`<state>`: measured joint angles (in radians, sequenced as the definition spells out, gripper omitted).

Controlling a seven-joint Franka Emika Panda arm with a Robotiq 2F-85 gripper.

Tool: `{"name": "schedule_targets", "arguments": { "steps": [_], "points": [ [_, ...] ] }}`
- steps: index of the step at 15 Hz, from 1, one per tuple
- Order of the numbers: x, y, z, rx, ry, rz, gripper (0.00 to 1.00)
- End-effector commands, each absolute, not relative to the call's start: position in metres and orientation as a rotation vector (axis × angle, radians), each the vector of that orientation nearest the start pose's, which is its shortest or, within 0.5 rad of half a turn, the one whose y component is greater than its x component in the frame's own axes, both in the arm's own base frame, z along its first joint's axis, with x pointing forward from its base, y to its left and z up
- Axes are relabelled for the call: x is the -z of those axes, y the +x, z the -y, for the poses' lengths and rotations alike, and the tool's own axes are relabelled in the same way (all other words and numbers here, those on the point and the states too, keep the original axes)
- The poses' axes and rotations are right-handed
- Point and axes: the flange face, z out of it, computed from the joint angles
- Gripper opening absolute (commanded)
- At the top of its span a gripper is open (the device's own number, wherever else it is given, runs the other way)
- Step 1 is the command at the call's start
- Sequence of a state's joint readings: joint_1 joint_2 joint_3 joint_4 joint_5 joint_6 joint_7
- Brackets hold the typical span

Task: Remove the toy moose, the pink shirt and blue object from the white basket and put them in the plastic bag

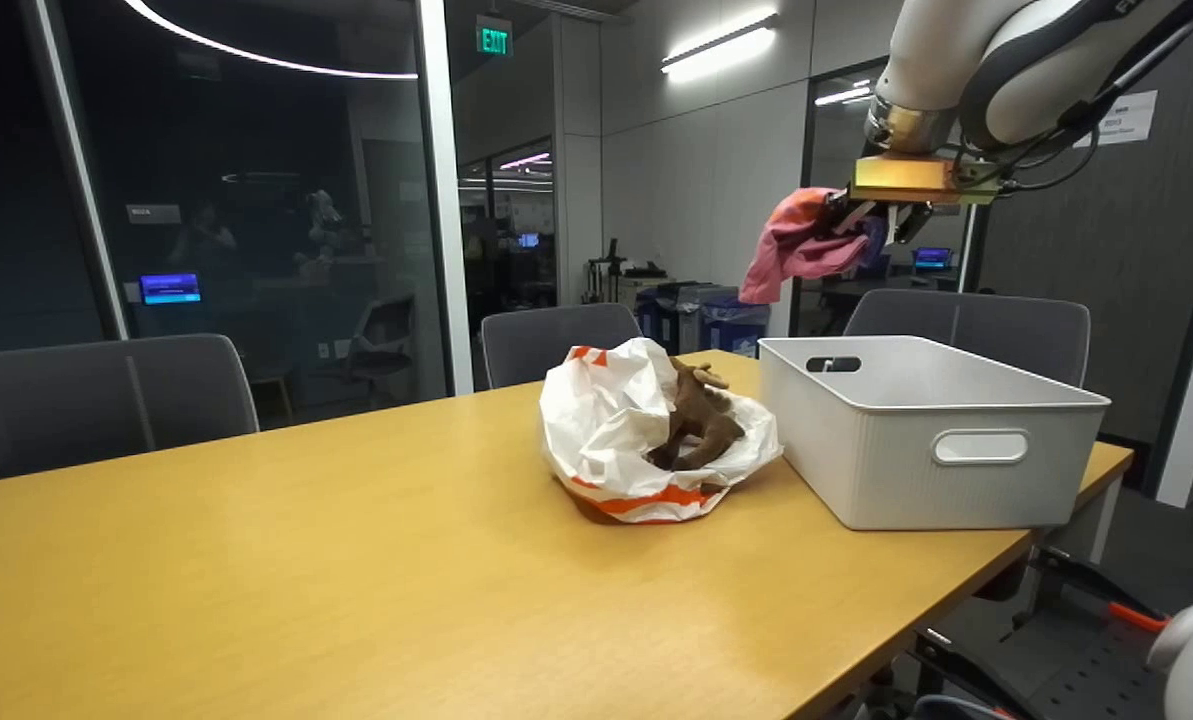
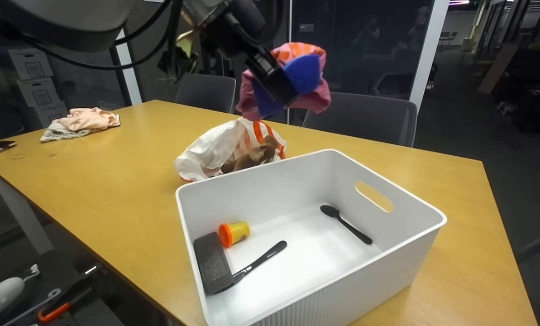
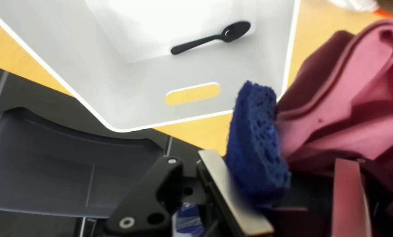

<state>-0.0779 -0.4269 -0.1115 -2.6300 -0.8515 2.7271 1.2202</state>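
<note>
- Gripper [image 1: 874, 222]: jaws clamped on the shirt [image 1: 801, 240] and the sponge [image 3: 257, 141] together; raised in the air, higher than the basket [image 1: 886, 475].
- Shirt: pink with an orange area; hangs loosely from the jaws, higher than the bag [image 1: 601, 420].
- Sponge: blue; pinched side by side with the shirt.
- Moose [image 1: 701, 430]: brown; lies in the mouth of the bag.
- Bag: white, orange print, crumpled; sits on the table [image 1: 356, 560] just beside the basket. Contact between the two cannot be told.
- Basket: upright on the table. Contents: spoon [image 2: 344, 224], black utensil [image 2: 260, 260], yellow tub [image 2: 236, 232] on its side, dark block [image 2: 212, 260].
</note>
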Motion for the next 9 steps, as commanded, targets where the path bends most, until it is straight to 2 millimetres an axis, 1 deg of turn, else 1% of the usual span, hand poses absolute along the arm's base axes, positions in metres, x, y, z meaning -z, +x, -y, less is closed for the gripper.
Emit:
{"name": "schedule_targets", "arguments": {
  "steps": [1,2,4,5,7,9],
  "points": [
    [-0.415,0.398,0.003,1.042,-3.022,-0.814,0.00],
    [-0.410,0.387,-0.014,1.032,-3.061,-0.750,0.00],
    [-0.395,0.372,-0.043,1.067,-3.115,-0.608,0.00],
    [-0.397,0.384,-0.062,1.096,-3.132,-0.528,0.00],
    [-0.393,0.373,-0.092,1.177,-3.142,-0.360,0.00],
    [-0.384,0.363,-0.122,1.264,-3.155,-0.262,0.01]
  ]
}}
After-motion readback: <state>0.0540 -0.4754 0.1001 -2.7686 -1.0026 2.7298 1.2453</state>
